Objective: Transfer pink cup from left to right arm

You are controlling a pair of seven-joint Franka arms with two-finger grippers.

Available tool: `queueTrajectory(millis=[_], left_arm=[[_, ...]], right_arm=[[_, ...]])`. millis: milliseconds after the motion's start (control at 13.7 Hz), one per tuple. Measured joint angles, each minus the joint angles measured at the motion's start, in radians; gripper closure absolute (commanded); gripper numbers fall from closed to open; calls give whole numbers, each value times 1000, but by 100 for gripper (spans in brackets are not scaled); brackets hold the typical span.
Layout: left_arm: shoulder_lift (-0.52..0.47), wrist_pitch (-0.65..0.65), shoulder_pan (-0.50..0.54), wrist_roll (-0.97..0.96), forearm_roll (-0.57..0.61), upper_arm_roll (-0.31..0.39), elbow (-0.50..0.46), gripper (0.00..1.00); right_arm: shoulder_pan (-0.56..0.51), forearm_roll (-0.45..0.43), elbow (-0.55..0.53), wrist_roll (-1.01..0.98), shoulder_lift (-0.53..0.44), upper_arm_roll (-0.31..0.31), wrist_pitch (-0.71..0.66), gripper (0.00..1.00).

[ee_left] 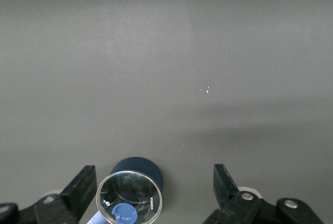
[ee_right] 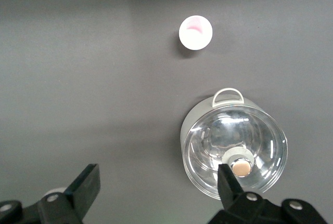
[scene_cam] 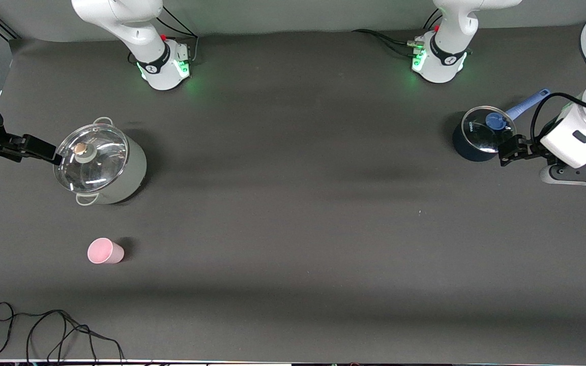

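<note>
Fingers [ee_left: 83,185] of the left gripper [ee_left: 153,190] stood wide apart and held nothing; those of the right gripper [ee_right: 158,190] were likewise spread and empty.

Item 1, pink cup [scene_cam: 105,251]: small tapered tumbler, no handle, standing alone on the dark table [scene_cam: 293,203] in the lower left of the front view, toward the right arm's end and nearer the front camera than the grey pot. In the right wrist view the cup [ee_right: 195,32] showed its open mouth, upright by the look of it. Judged light, stiff and smooth-walled, probably plastic; likely to tip or skid if nudged. Best hold: fingers across the upper wall just under the rim, leaving the lower body free for the second gripper at handover. No gripper touched it.

Item 2, grey pot [scene_cam: 102,165]: lidded with clear glass, round knob, loop handles; left of the front view's middle, above the cup, well apart from it.

Item 3, dark blue saucepan [scene_cam: 478,137]: glass lid, light blue long handle; right side of the front view, at the left arm's end.

Item 4, right gripper [scene_cam: 44,150]: at the left edge of the front view, over the table beside the grey pot's rim.

Item 5, left gripper [scene_cam: 511,150]: at the right edge, over the saucepan's edge, well apart from the cup.

Item 6, black cable [scene_cam: 44,330]: loose loops, lower left corner.
</note>
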Motion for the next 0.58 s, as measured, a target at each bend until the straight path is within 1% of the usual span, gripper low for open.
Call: queueTrajectory(millis=[364,583], left_arm=[[0,1,0,0,0,1,0,0],[0,1,0,0,0,2,0,0]], right_arm=[[0,-2,0,0,1,-5,0,0],[0,-30,0,0,2,-5,0,0]])
